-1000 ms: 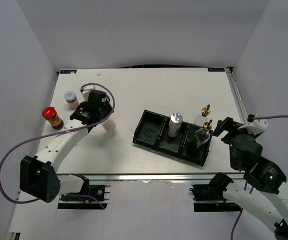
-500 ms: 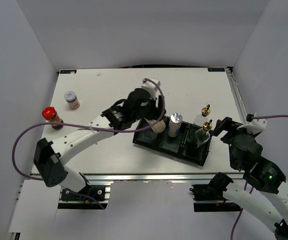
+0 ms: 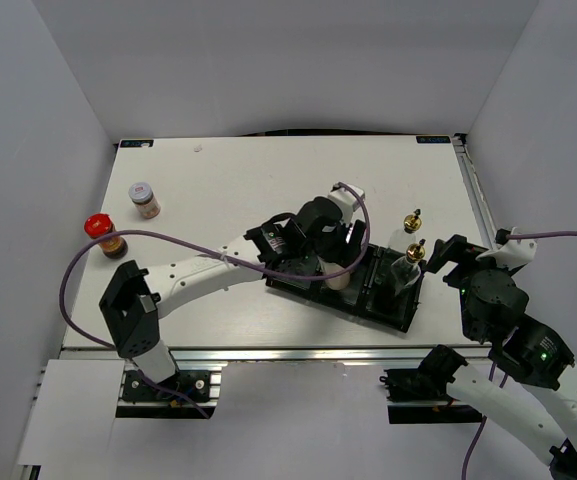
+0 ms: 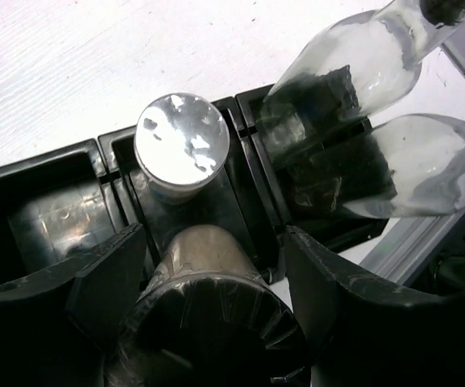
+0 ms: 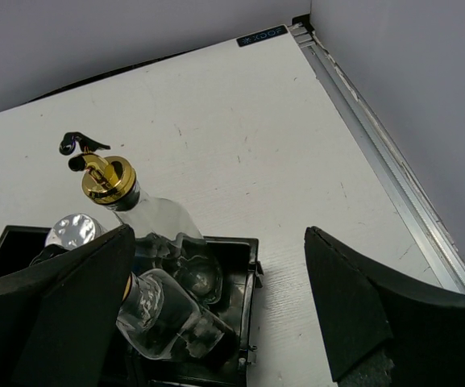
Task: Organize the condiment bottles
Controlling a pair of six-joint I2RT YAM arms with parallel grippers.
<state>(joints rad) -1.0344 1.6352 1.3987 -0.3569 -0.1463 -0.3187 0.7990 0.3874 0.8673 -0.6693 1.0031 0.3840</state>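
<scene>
My left gripper point(image 3: 330, 262) is shut on a silver-capped shaker point(image 4: 204, 318) and holds it over the middle compartment of the black tray point(image 3: 290, 262). Its pale body shows below the gripper in the top view point(image 3: 337, 281). The second shaker point(image 4: 182, 139) stands in that same compartment, just beyond the held one. Two clear glass bottles with gold tops point(image 3: 411, 219) point(image 3: 415, 250) stand in the tray's right compartment. The red-capped brown jar point(image 3: 103, 232) and the small pale-lidded jar point(image 3: 143, 197) stand at the far left. My right gripper point(image 3: 450, 252) is open and empty beside the tray's right end.
The tray's left compartment point(image 4: 51, 222) holds nothing. The table's right edge rail point(image 5: 385, 157) runs close to my right gripper. The white tabletop point(image 3: 258, 180) stretches behind the tray.
My left arm has carried the shaker from the table's left side rightward to above the tray's middle compartment. The right arm has not moved.
</scene>
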